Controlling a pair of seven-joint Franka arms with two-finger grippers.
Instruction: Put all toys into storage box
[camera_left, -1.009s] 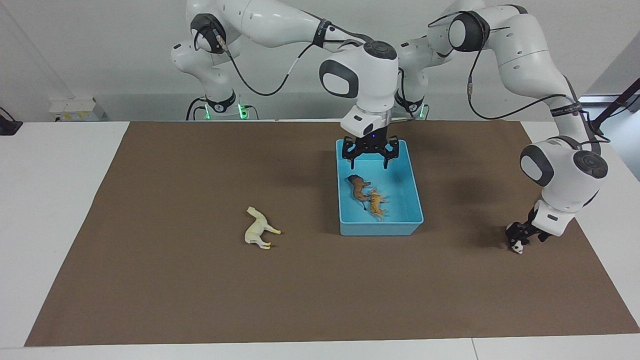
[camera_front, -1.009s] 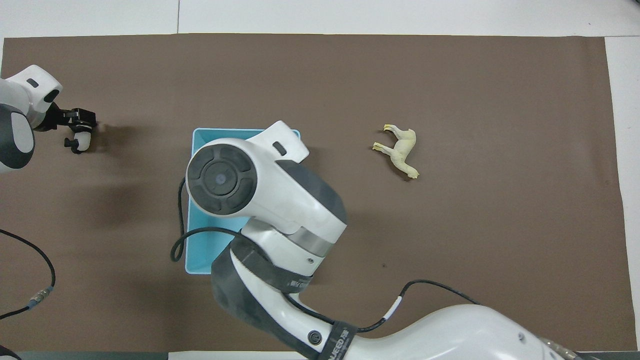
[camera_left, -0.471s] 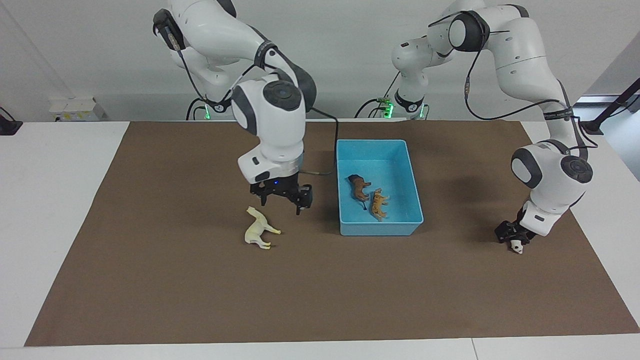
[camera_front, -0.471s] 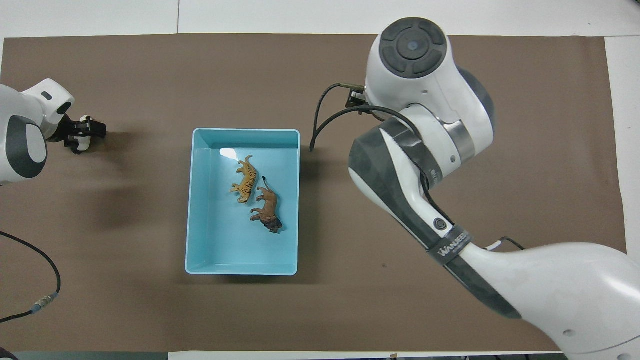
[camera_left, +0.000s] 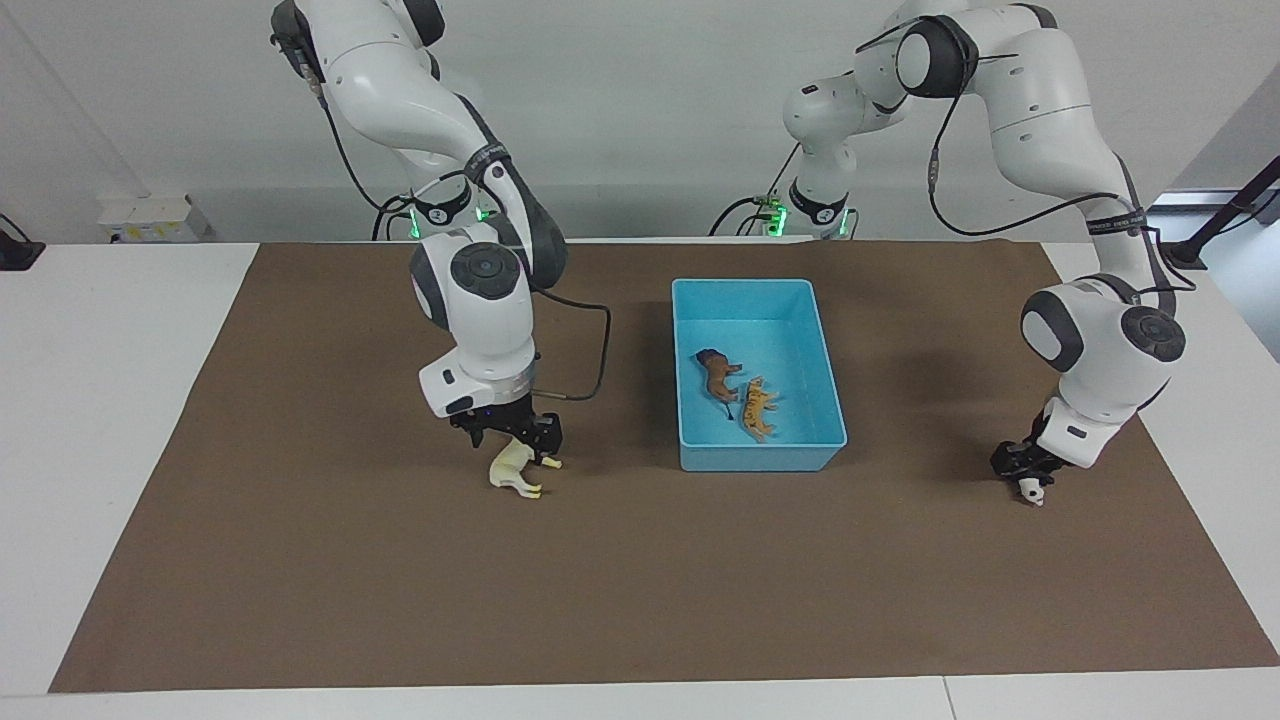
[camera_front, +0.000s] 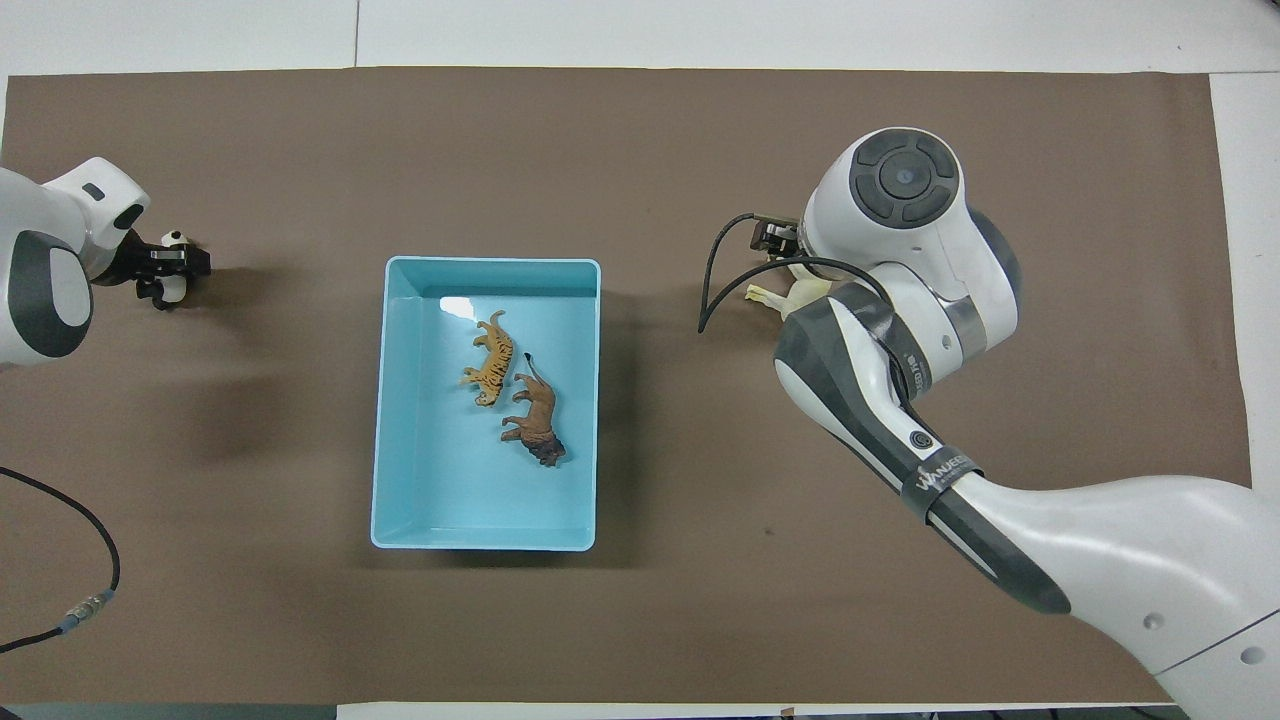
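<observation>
Lying side by side inside the light blue storage box (camera_left: 820, 385) (camera_front: 400, 400) are the brown lion (camera_left: 716, 373) (camera_front: 535, 418) and the orange striped tiger (camera_left: 757, 407) (camera_front: 489, 357). The box sits on the brown mat (camera_left: 330, 590) (camera_front: 640, 150) covering the white counter (camera_left: 90, 330) (camera_front: 800, 30), near its middle. The right gripper (camera_left: 512, 440) is above the cream-white horse (camera_left: 516, 472) (camera_front: 790, 296), which lies on the mat toward the right arm's end of the counter; its fingers are open, though whether they touch the horse cannot be told. Toward the left arm's end, the left gripper (camera_left: 1020, 473) (camera_front: 172, 262) is down at the mat with its fingers pinching the black-and-white panda (camera_left: 1032, 491) (camera_front: 176, 240), well apart from the box.
</observation>
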